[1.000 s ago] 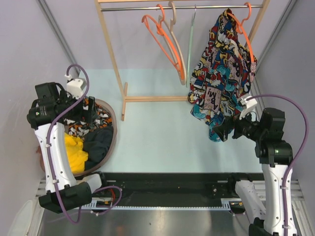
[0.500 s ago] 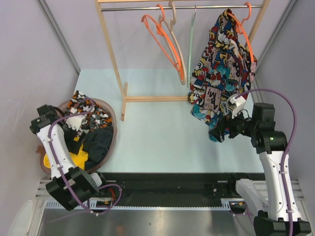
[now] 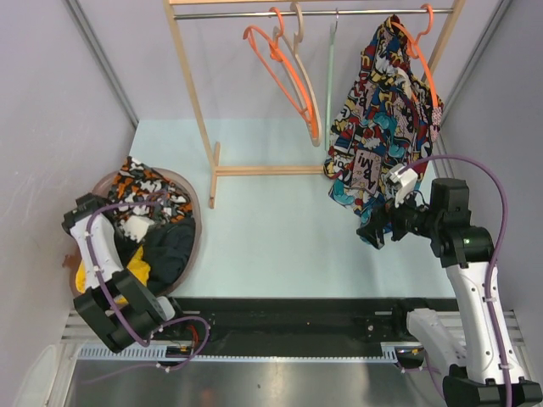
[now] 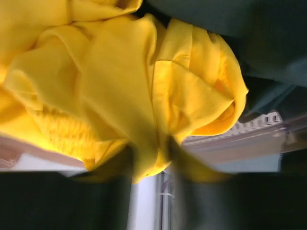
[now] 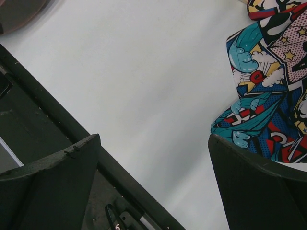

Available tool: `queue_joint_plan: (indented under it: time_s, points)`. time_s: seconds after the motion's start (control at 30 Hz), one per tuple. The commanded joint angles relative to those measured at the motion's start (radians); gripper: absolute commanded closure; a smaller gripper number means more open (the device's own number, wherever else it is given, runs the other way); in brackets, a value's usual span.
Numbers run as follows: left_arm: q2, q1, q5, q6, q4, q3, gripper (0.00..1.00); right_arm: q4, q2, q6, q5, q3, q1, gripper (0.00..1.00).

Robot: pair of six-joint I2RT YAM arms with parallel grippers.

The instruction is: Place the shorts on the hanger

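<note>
L gripper [image 4: 151, 153] had dropped onto bright yellow fabric shorts [image 4: 96, 81], pickup starting; jaws blurred, can't tell. R gripper [image 5: 153, 139] jaws apart.

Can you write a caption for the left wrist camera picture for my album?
The left gripper straddles a fold of the yellow shorts, next to dark cloth.

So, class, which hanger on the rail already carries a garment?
The orange hanger at the right end of the rail, draped with the comic-print garment. The other orange hangers, the beige hanger and the mint-green hanger all hang bare.
</note>
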Motion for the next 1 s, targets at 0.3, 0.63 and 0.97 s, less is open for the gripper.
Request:
queue_joint_plan:
  time_s: [0.3,0.63,0.97]
  points:
    - [0.041,-0.154,0.278,-0.193,-0.159,0.833,1.00,0.079,-0.017,0.033,0.009,0.006,0.015,0.00]
    - [0.155,-0.537,0.605,-0.594,-0.119,1.408,1.00,0.099,-0.039,0.046,0.024,0.006,0.020,0.00]
    - [0.011,-0.602,1.173,-1.028,0.428,1.042,1.00,0.079,-0.065,0.045,0.039,0.006,0.021,0.00]
